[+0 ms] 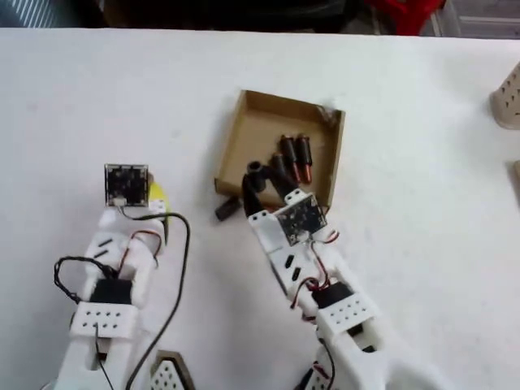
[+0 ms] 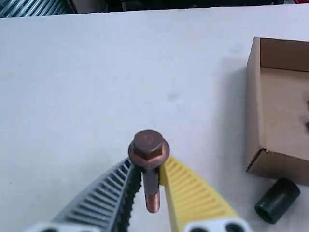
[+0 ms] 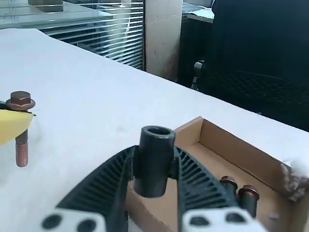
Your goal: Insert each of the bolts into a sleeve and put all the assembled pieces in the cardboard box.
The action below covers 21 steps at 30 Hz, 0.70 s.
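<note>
A copper bolt [image 2: 150,179] is clenched in the left jaws just under its hexagonal head. It hangs upright above the table [image 1: 97,97], head up and threaded shank pointing down. A black sleeve [image 3: 155,162] is gripped around its middle by the right jaws. It also stands upright, with its open bore facing up, over the near left corner of the cardboard box [image 1: 258,130].

The bolt lies to the left of the sleeve and well apart from it, and their long axes are roughly parallel, both vertical. The coming move likely turns on bringing the shank tip over the sleeve's mouth. Either arm could close that gap, and neither is clearly nearer.

The box sits around the middle of the table, open side up. Two assembled pieces [image 3: 228,186], bolt heads showing, lie side by side toward its far right corner. A third is partly hidden behind the right jaws.

One loose sleeve [image 2: 277,200] lies on its side on the table, just beside the box's near left corner, between the two arms.

By count there are one free bolt, one held sleeve, one loose sleeve, three finished pieces and one box.

The left arm [image 1: 114,268] stands toward the table's near left. The right arm [image 1: 317,276] reaches in from the near edge.
</note>
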Each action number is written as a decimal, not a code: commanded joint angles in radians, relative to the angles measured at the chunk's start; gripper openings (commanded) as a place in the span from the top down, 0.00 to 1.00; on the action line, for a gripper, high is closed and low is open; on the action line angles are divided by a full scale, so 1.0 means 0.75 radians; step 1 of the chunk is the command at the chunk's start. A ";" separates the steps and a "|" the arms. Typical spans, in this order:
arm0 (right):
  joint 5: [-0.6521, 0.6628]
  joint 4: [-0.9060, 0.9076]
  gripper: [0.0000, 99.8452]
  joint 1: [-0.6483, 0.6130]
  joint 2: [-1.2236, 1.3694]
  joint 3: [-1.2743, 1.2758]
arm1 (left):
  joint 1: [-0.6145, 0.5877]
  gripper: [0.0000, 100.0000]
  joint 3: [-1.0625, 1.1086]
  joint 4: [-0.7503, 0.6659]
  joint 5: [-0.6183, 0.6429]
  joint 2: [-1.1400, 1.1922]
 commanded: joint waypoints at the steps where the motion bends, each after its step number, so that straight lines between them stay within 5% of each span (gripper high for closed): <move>1: -0.010 -0.187 0.98 -0.001 0.249 -0.129 | -0.009 0.94 -0.020 -0.051 0.014 -0.042; 13: -0.010 -1.304 0.98 -0.107 1.224 -0.209 | -0.007 0.94 0.004 -0.149 0.014 -0.040; 21: -0.010 -1.480 0.98 -0.154 1.394 -0.155 | -0.001 0.94 0.092 -0.376 0.135 -0.042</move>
